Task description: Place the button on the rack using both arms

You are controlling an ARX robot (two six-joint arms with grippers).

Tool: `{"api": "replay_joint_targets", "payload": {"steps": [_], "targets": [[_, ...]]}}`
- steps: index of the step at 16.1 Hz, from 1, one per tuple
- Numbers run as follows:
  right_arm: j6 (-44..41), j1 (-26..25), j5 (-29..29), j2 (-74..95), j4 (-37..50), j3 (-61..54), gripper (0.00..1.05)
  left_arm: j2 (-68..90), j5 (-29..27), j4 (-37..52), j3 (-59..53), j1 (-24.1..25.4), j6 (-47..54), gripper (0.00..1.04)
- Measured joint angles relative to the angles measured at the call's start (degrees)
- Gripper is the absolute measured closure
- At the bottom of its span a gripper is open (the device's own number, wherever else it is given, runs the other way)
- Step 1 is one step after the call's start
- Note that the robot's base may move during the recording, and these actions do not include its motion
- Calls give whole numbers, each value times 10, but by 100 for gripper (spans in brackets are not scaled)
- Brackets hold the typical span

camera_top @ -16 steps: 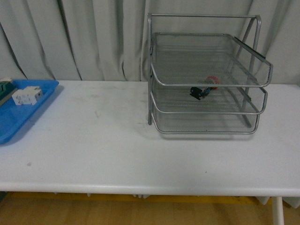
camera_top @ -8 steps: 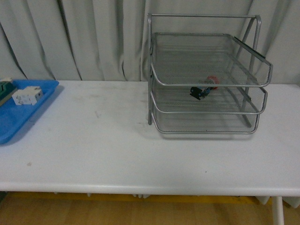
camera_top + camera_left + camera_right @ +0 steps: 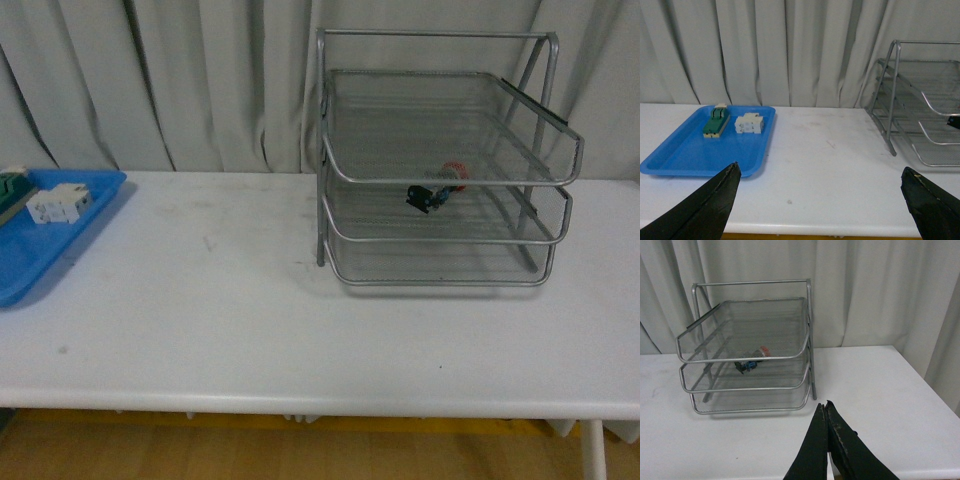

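Observation:
The button point(image 3: 436, 190), red cap on a black and blue body, lies on its side on the middle tier of the silver wire-mesh rack point(image 3: 548, 236) at the table's back right. It also shows in the right wrist view point(image 3: 751, 361) inside the rack point(image 3: 810, 340). Neither arm shows in the front view. My left gripper point(image 3: 822, 175) is open and empty above the table's front edge; the rack's side point(image 3: 893, 105) shows there. My right gripper point(image 3: 825, 406) is shut and empty, well back from the rack's front.
A flat blue tray point(image 3: 30, 265) sits at the table's left edge, holding a white boxy component point(image 3: 57, 203) and a green switch block point(image 3: 716, 121). Grey curtains hang behind the table. The white tabletop point(image 3: 200, 300) lies between tray and rack.

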State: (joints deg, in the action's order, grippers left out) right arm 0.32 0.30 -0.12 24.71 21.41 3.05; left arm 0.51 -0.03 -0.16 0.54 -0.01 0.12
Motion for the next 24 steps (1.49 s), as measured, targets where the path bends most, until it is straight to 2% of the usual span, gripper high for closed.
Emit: {"api": "replay_joint_targets", "payload": {"steps": [15, 16, 17, 22, 23, 24], "targets": [[0, -3, 2, -150, -116, -24, 103, 0, 0, 0, 0, 0, 0, 7], [0, -3, 1, -199, -196, -24, 103, 0, 0, 0, 0, 0, 0, 7], [0, -3, 1, -246, -211, -24, 103, 0, 0, 0, 0, 0, 0, 7], [0, -3, 2, -245, -216, -24, 103, 0, 0, 0, 0, 0, 0, 7], [-2, -3, 1, -245, -216, -24, 97, 0, 0, 0, 0, 0, 0, 7], [-2, -3, 2, -245, -216, -24, 85, 0, 0, 0, 0, 0, 0, 7]]}}
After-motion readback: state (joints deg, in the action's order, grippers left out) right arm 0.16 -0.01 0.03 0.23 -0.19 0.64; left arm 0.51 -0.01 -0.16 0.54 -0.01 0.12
